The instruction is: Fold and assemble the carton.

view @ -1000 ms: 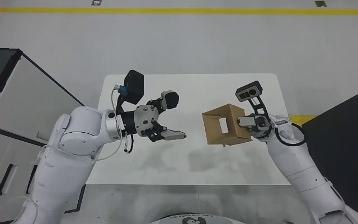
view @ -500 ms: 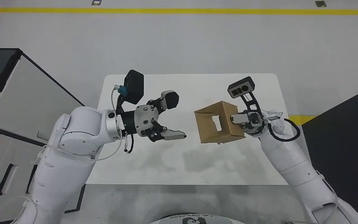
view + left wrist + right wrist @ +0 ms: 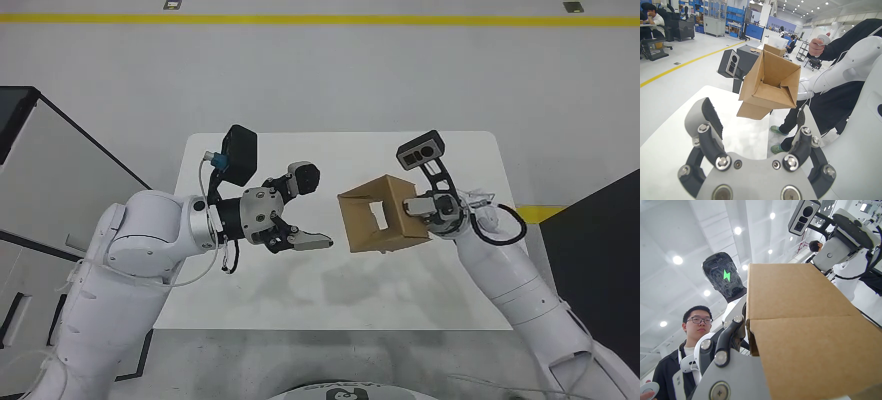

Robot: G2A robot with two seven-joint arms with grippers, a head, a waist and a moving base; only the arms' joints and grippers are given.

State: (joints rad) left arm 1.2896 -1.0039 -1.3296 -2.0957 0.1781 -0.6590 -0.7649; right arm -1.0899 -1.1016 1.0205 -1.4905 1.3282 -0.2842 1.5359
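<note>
Spread wide and empty at the left gripper (image 3: pixel 314 210), pads (image 3: pixel 712 113) turned toward the work. Hovers above the table (image 3: pixel 240 300) left of centre, just short of the carton (image 3: pixel 375 215) and apart from it. Probably parked there as the free tool, ready to push cardboard.

Pinched on the carton's right-hand wall at the right gripper (image 3: pixel 420 208) (one finger seen outside the cardboard edge from the right wrist; the other hidden behind the panel). Holds the carton in the air over the table's right half, touching nothing else, tilted with the open mouth facing left. Seems held so to give the empty gripper a straight line inside.

Deep inside, end flaps (image 3: pixel 770 89) folded in only partly, with a square gap in the middle. Below the mouth, a loose flap (image 3: pixel 751 111) hanging down, unfolded. Bottom judged not yet closed; assembly looks early to midway.
</note>
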